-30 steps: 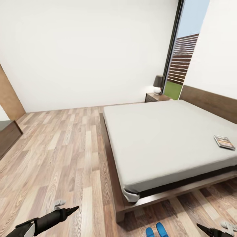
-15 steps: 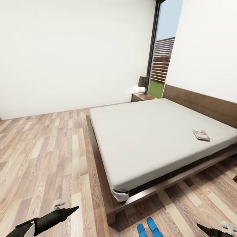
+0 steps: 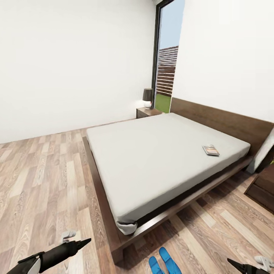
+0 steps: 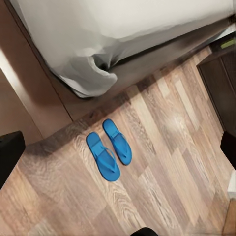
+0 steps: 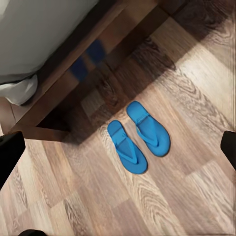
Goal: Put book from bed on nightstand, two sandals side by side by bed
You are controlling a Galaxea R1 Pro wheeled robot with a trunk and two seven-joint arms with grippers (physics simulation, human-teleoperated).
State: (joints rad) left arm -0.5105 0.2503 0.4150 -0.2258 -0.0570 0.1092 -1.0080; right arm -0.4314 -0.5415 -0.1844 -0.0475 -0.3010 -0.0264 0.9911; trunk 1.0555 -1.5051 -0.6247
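Lying on the bed (image 3: 152, 152), the book (image 3: 211, 150) is far ahead of both sets of fingers, so reaching from here could miss it or tip the robot. The left gripper (image 3: 82, 242) and right gripper (image 3: 234, 263) both have fingers apart. Two sandals (image 4: 109, 148) sit side by side on the floor between them, beside the bed corner, easy to roll over. A nightstand (image 3: 148, 112) with a lamp (image 3: 147, 98) stands way past the bed

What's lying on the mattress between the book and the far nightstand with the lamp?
Nothing: in the head view the mattress is bare between the book and the nightstand.
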